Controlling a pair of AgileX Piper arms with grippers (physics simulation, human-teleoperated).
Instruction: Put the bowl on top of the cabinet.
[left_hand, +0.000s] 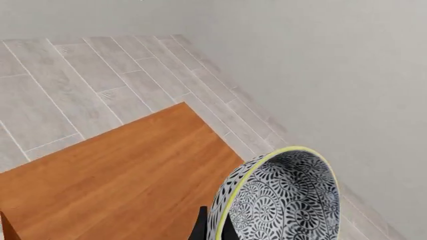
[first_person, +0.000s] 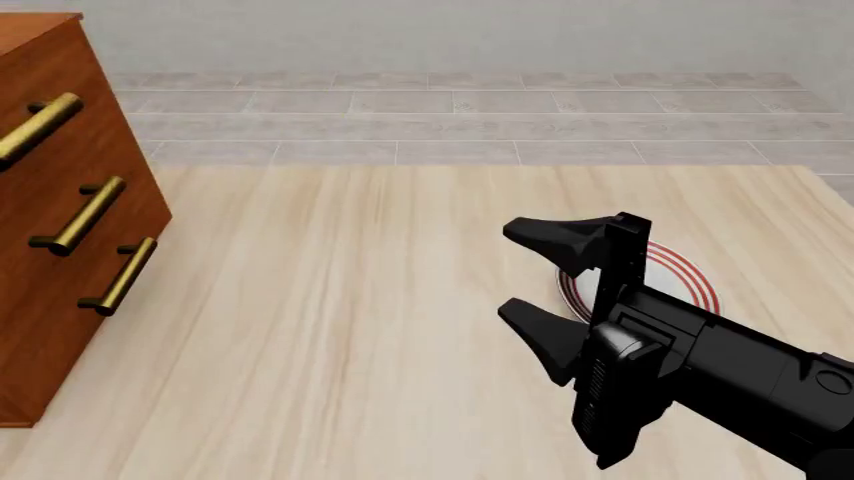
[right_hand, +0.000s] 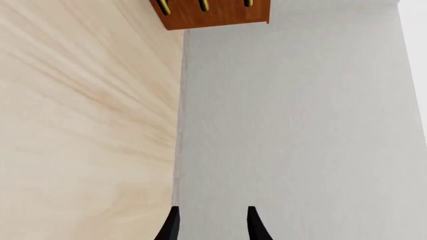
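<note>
The table (first_person: 400, 330) is the widest thing in the front view, pale wood reaching to a tiled floor. At its left edge stands the cabinet (first_person: 60, 230), reddish-brown with three brass handles (first_person: 83, 212); in the left wrist view its flat top (left_hand: 113, 185) lies below the camera, with one far corner showing against the floor.

The right arm (first_person: 721, 385) lies across the near right of the table. The right gripper (first_person: 541, 275) is spread wide with nothing between its fingers, hanging over the table just beside the plate (first_person: 674, 285), which is partly hidden behind it.

The bowl (left_hand: 280, 197) appears only in the left wrist view. It is tilted on edge, patterned inside turned toward the camera, pale rim up, close in front of it. The left gripper (left_hand: 212, 229) shows only as dark fingertips at the bowl's rim. It appears to be pinching the rim, though the contact itself is cut off at the frame's edge. The bowl seems to hang above the cabinet top, near its far side edge; whether it touches the wood cannot be told.

The step in hand looks like the placing. To do it well, the left arm should bring the bowl further in over the top, away from the edge, and turn it level. It should then lower until the base rests flat, and only then let the fingers part. Released while tilted, the bowl could roll off.
</note>
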